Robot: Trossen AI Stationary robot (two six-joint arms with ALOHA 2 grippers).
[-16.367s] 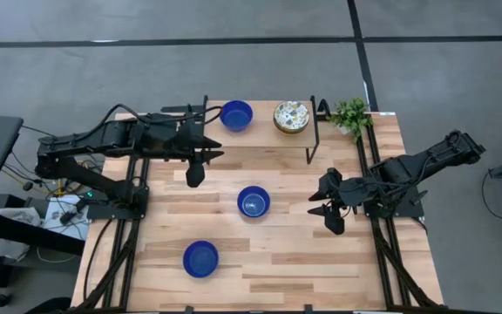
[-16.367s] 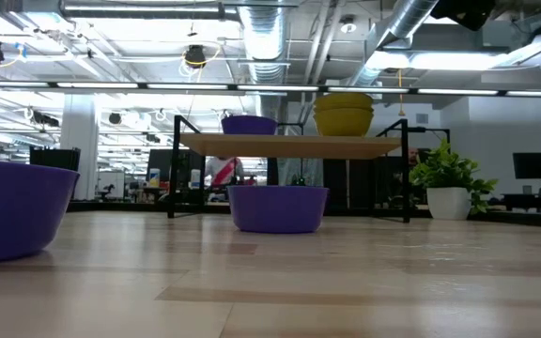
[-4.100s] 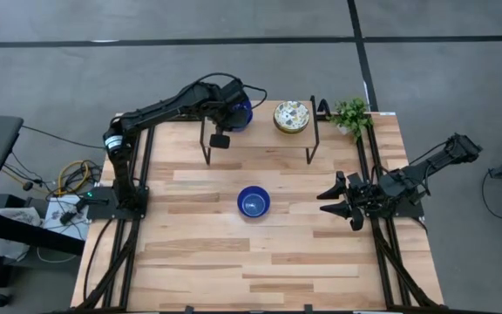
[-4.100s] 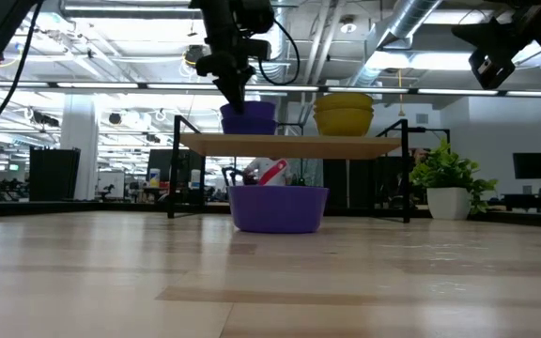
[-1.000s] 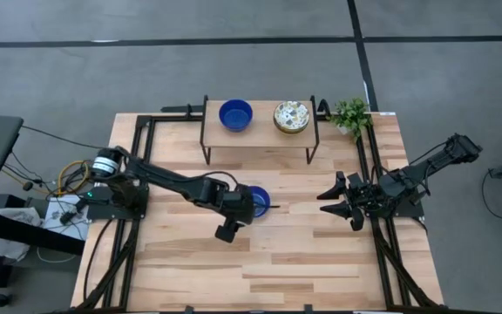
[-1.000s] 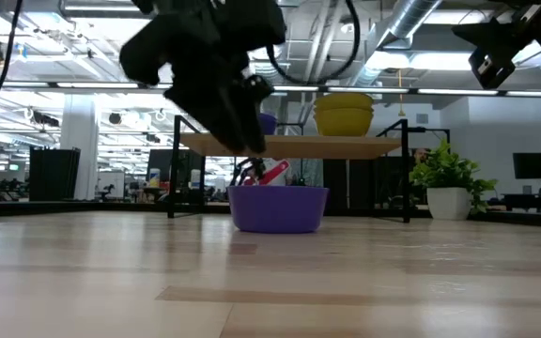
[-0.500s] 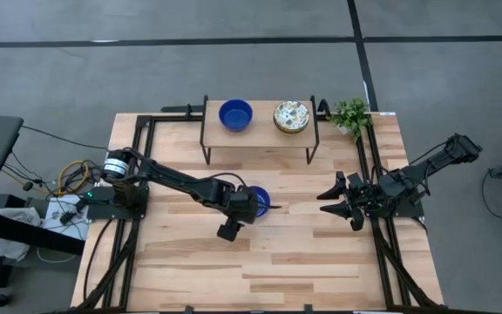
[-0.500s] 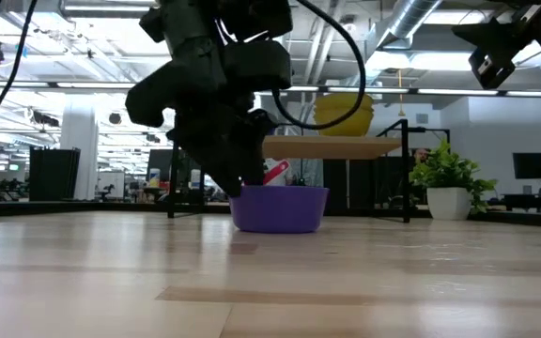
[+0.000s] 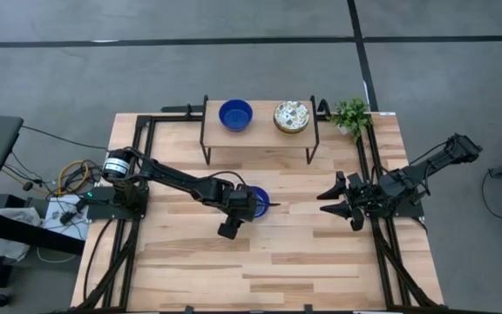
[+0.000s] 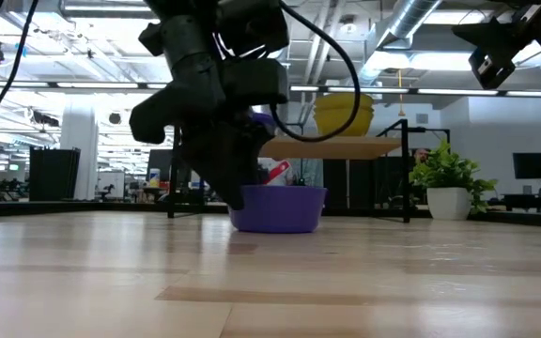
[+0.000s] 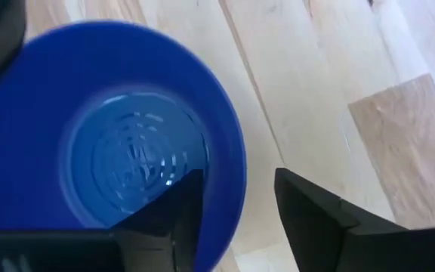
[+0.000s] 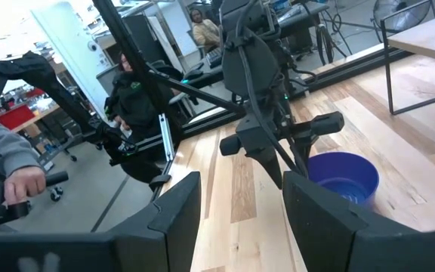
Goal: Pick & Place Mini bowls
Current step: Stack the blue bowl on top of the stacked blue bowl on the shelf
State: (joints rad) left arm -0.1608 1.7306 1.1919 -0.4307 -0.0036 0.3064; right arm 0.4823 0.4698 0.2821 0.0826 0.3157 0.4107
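Observation:
One blue mini bowl (image 9: 258, 201) stands on its base in the middle of the table. My left gripper (image 11: 239, 221) is open and reaches down over its left rim. One finger (image 11: 174, 211) is inside the bowl, the other (image 11: 312, 215) outside it over bare wood. Another blue bowl (image 9: 235, 114) and a cream floral bowl (image 9: 291, 117) sit on the raised shelf (image 9: 260, 137) at the far edge. My right gripper (image 9: 323, 202) waits open at the table's right side. My left gripper straddles the bowl's rim (image 11: 232, 189), slanting down from the table's left. The outer finger stands apart from the rim by a strip of wood. Whether the inner finger touches the inner wall, I cannot tell. The bowl rests on the table.
A small potted plant (image 9: 350, 114) stands at the far right corner beside the shelf. Black rails run along both sides of the table. Bare wood lies toward the near edge. People show in the room behind, in the right wrist view.
My left gripper has gone down to the left rim of the middle blue bowl, and the arm has stretched a little toward it. The bowl has stayed where it was.

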